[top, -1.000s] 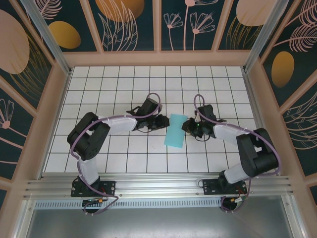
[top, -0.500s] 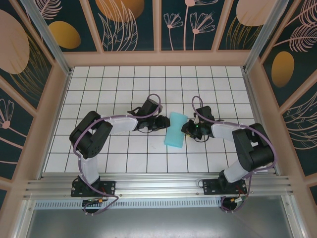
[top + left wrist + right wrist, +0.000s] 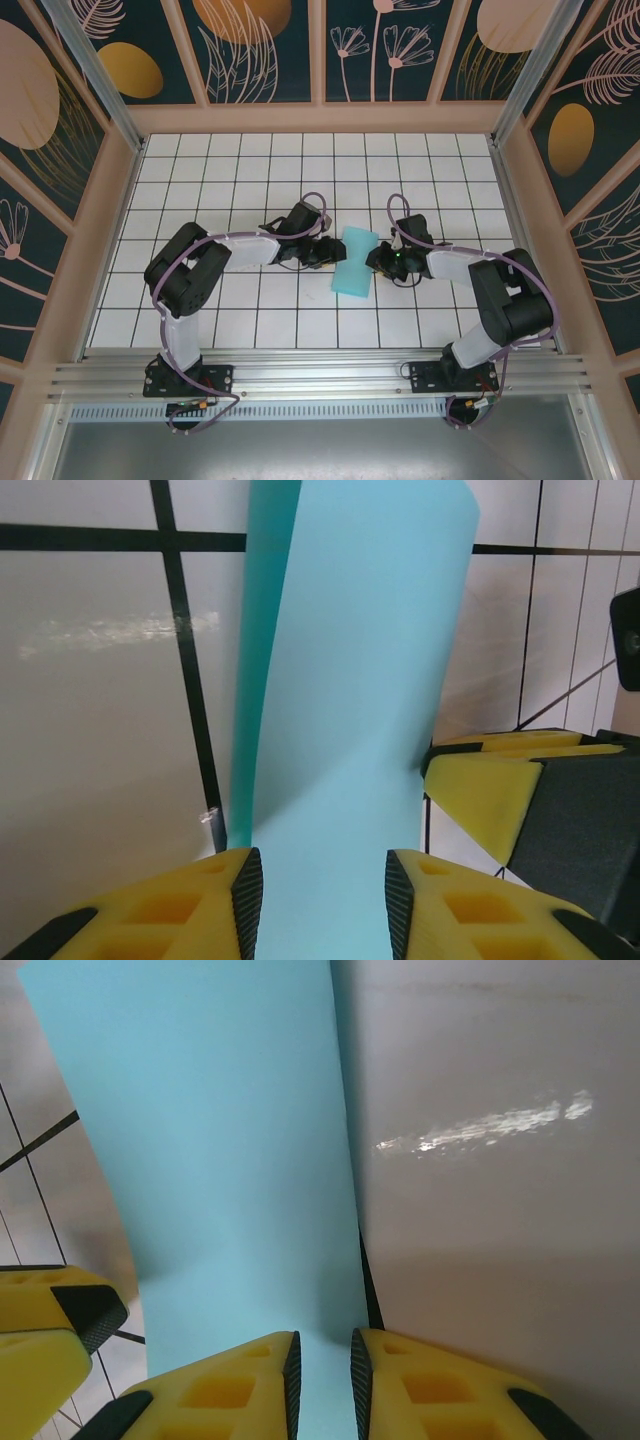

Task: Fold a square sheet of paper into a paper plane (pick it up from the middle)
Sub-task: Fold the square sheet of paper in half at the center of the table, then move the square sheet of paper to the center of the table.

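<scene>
The square sheet of paper (image 3: 354, 262) sits mid-tabletop (image 3: 250, 180) as a narrow, twisted strip, apparently doubled over and partly raised, so I judge an early lengthwise fold is in hand and no dart shape exists yet. The left gripper (image 3: 328, 250) straddles one long edge with its jaws apart, while the right gripper (image 3: 378, 258) meets the other edge with jaws nearly together; whether they pinch it I cannot tell. Next, the layers need squaring up and pressing flat.
</scene>
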You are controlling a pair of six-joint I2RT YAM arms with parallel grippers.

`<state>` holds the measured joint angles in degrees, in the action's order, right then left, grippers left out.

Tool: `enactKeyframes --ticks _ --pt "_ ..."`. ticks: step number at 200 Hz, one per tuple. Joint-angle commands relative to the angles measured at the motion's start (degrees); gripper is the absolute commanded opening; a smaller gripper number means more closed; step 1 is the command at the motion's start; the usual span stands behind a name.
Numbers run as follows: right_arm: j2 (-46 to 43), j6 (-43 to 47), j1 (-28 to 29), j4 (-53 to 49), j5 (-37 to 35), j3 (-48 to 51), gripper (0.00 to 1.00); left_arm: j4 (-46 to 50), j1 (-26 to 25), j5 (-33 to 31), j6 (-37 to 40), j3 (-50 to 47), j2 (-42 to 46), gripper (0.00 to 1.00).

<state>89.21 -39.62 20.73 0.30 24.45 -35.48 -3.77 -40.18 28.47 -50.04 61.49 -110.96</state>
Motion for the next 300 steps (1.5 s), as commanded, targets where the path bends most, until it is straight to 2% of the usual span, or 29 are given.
enactKeyframes --ticks 1,32,65,115,166,227,300 --pt "0.8 -1.0 0.4 0.4 -0.6 1.4 0.25 -2.0 0.4 3.0 -1.4 -0.8 -1.3 0.40" --pt "1.1 -1.1 0.4 0.7 -0.4 1.7 0.25 -1.7 0.3 3.3 -1.5 -0.8 -1.5 0.41" --pt "0.8 -0.9 0.4 0.6 -0.6 1.8 0.25 -0.1 0.3 -0.2 -0.9 -1.4 -0.7 0.42" --pt "1.0 -1.0 0.4 0.6 -0.8 2.0 0.25 0.5 0.3 -1.7 -0.4 -1.2 -0.5 0.46" --pt "1.1 -1.2 0.4 1.0 -0.8 2.1 0.25 -2.4 0.2 5.3 -1.2 -0.4 -2.9 0.41" --pt "0.9 -1.4 0.4 1.9 -0.5 2.7 0.25 -6.4 0.1 7.1 -3.1 -1.6 -2.2 0.32" --pt "0.4 -1.1 0.2 2.0 -0.5 1.3 0.26 -8.1 0.1 8.9 -3.5 1.1 -4.9 0.30"
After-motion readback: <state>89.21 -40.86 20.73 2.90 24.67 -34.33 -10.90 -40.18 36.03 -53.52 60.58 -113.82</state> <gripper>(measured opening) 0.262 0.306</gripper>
